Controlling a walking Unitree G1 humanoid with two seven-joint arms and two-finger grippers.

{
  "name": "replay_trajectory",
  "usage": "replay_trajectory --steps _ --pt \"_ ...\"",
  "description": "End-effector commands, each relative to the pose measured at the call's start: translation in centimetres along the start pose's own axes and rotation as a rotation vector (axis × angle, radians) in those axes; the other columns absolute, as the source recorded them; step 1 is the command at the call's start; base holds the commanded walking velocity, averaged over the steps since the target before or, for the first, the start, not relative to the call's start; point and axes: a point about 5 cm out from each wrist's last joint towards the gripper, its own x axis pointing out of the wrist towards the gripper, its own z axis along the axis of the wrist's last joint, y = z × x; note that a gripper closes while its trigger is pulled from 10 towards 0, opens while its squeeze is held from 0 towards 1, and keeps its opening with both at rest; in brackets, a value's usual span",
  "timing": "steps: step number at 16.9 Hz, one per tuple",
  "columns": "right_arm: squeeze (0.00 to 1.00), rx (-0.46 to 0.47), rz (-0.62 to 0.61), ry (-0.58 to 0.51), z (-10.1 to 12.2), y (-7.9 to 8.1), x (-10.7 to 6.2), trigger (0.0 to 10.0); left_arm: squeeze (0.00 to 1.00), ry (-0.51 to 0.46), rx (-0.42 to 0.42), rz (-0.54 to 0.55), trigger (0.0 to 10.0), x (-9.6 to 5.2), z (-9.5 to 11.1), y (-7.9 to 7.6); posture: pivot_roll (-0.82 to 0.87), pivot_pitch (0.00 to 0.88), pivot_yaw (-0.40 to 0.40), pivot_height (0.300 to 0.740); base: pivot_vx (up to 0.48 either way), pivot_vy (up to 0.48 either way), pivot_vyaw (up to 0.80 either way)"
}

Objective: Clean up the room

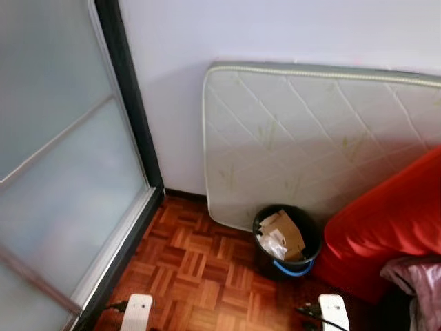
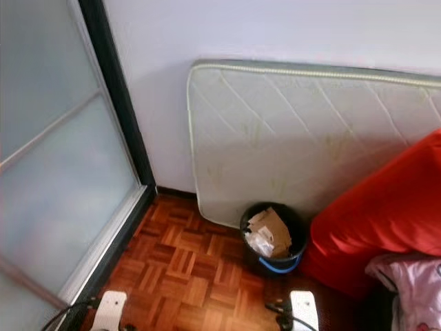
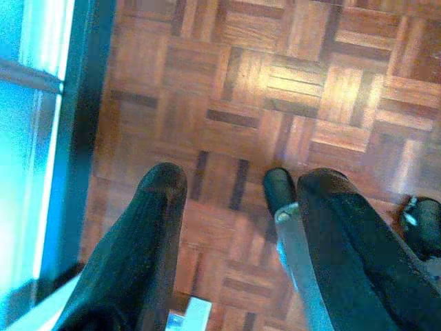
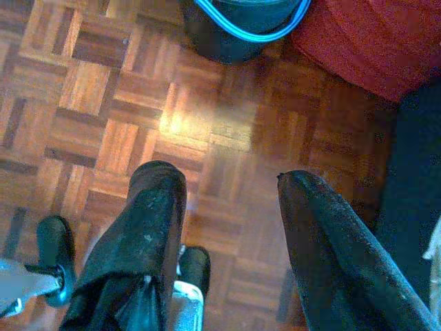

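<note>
Both pincers hang low over the parquet, left pincer (image 3: pixel 231 207) and right pincer (image 4: pixel 231 200) fingers apart, empty. Bin (image 1: pixel 286 241) with paper stands against the mattress (image 1: pixel 310 138), beside the red sofa (image 1: pixel 393 221). Likely searching for litter: scan the floor, keep arms tucked.

A plain pale wall (image 1: pixel 289 27) runs across the back of the room. Leaning upright against it is a white quilted mattress (image 1: pixel 303 131) with faint green leaf prints and a piped edge along its top. To the left stands a sliding door (image 1: pixel 62 158) of frosted glass in a dark frame, its lower track meeting the floor. The floor (image 1: pixel 193 269) is reddish-brown parquet laid in small basket-weave squares, glossy enough to catch a soft patch of light. On the right, a red sofa (image 1: pixel 393 221) comes in from the side, touching the mattress, with a pinkish cloth (image 1: pixel 420 283) bunched beside its lower edge.
</note>
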Motion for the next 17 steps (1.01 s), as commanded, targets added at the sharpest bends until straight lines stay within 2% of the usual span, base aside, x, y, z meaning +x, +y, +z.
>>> replay_trajectory --steps 1,7,15,17 --pt "0.00 -0.006 -0.001 -0.015 0.45 -0.12 0.05 10.0 0.00 0.003 -0.003 0.002 10.0 0.00 -0.08 -0.26 -0.10 0.000 0.005 0.740 0.360 0.000 0.80" --pt "0.00 -0.006 0.001 -0.017 0.54 -0.15 0.06 10.0 0.00 0.002 -0.008 0.005 10.0 0.02 0.01 -0.28 -0.09 0.000 0.003 0.740 0.364 0.000 0.60" --pt "0.00 0.000 0.005 -0.016 0.55 -0.12 0.07 10.0 0.00 0.002 -0.013 0.005 10.0 0.02 0.03 -0.29 -0.09 0.000 0.002 0.740 0.366 0.000 0.78" --pt "0.00 0.021 -0.001 -0.014 0.50 -0.12 0.07 10.0 0.00 0.001 -0.014 0.005 10.0 0.02 0.04 -0.28 -0.09 0.000 0.002 0.740 0.422 0.000 0.00"
